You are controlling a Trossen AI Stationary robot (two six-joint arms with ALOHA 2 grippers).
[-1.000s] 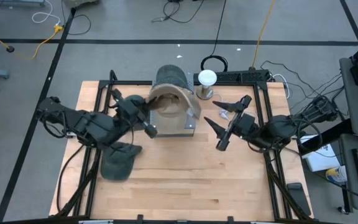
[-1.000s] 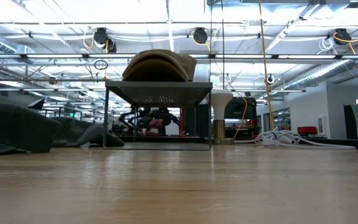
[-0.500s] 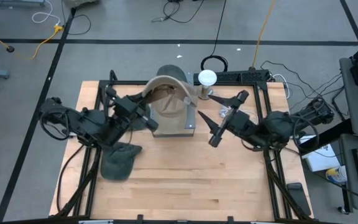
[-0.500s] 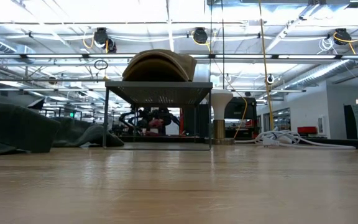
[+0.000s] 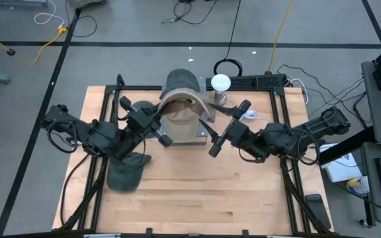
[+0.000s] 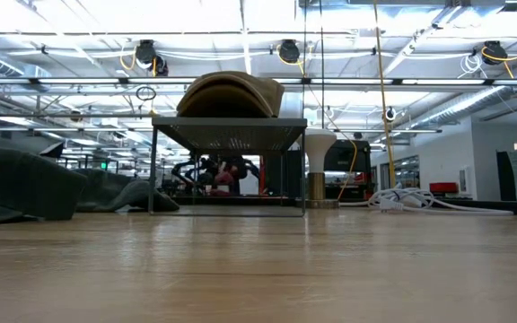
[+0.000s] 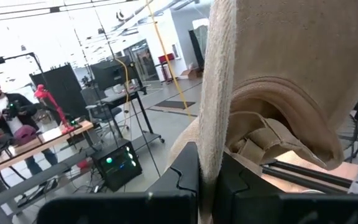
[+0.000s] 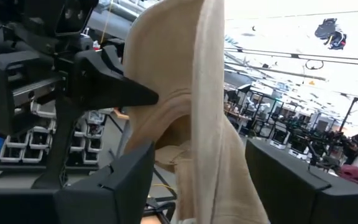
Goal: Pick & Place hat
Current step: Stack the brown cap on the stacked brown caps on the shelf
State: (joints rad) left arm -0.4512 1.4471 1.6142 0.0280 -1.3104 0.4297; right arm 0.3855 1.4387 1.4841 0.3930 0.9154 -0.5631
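Tan hat [image 7: 272, 93]: brim runs off the top and side edges of the left wrist view; its lower part is lost behind the left gripper [image 7: 207, 180], whose finger bases are cut by the bottom edge. In the right wrist view the hat [image 8: 185, 99] is again cropped at top and bottom. In the low view neither gripper shows. In the high view the dark hat [image 5: 126, 173] is partly covered by the left arm, its shape unclear.
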